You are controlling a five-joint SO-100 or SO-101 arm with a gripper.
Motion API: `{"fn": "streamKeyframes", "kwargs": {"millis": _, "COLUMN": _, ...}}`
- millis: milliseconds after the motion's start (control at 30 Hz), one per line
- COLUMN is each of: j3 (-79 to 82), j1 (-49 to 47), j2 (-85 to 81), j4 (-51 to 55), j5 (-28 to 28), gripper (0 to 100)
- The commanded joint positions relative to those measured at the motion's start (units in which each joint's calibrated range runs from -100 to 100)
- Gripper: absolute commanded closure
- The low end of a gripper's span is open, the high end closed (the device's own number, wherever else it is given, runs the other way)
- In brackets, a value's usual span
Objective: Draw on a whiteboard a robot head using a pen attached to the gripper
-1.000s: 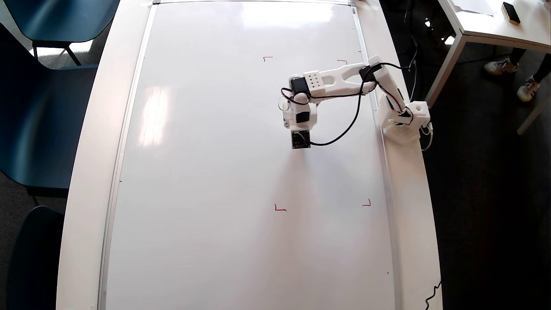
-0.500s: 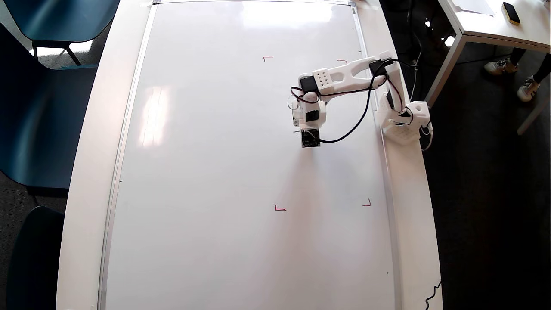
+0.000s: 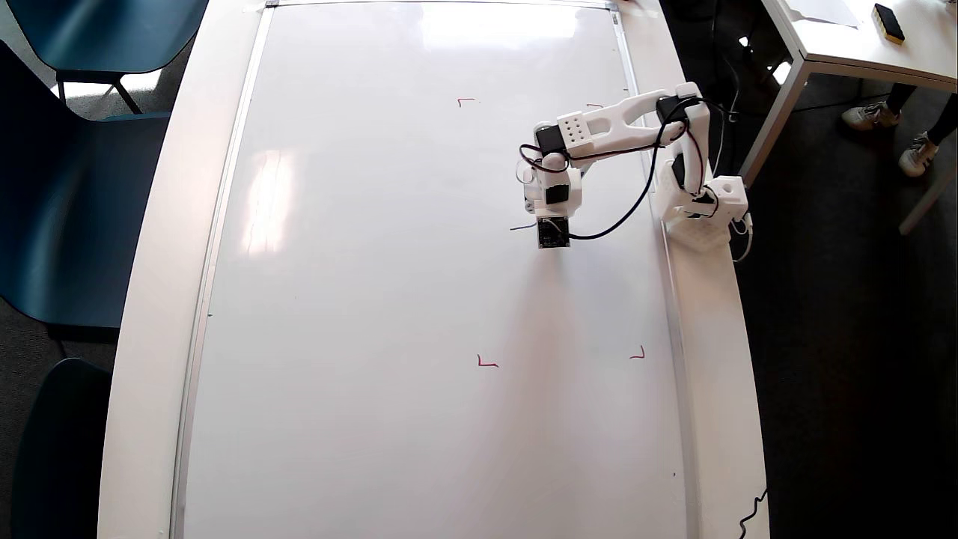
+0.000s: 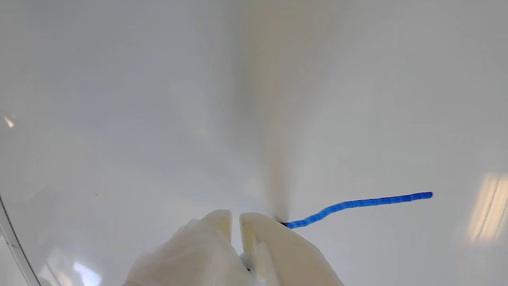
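Observation:
The whiteboard (image 3: 374,299) fills the table, and it is the glossy surface (image 4: 158,99) across the whole wrist view. Of the robot head, only one short blue stroke (image 3: 523,226) shows; up close it is a slightly bent line (image 4: 357,203). My gripper (image 3: 546,221) points down at the stroke's right end in the overhead view. In the wrist view the gripper (image 4: 235,216) has its white jaws together with a thin slit between them. The pen's dark tip (image 4: 282,223) peeks out beside the right jaw, touching the board where the line ends.
Red corner marks (image 3: 465,100) (image 3: 595,106) (image 3: 486,363) (image 3: 638,355) frame the drawing area. The arm's base (image 3: 707,213) stands on the table's right rim. Blue chairs (image 3: 67,187) sit left, and another table (image 3: 861,37) and a person's shoes (image 3: 868,116) are upper right.
The arm has slid to the right in the overhead view with the pen on the board. A short blue stroke now trails to the left of the gripper.

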Motion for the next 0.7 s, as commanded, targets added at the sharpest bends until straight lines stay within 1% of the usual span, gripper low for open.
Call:
{"fn": "streamKeyframes", "kwargs": {"millis": 0, "j3": 3.39, "j1": 0.06, "j2": -2.24, "j4": -0.40, "j5": 0.31, "gripper": 99}}
{"fn": "streamKeyframes", "kwargs": {"millis": 333, "j3": 8.56, "j1": 0.36, "j2": -6.60, "j4": -0.40, "j5": 2.51, "gripper": 99}}
{"fn": "streamKeyframes", "kwargs": {"millis": 667, "j3": 15.01, "j1": 0.43, "j2": -12.55, "j4": -0.31, "j5": 6.32, "gripper": 99}}
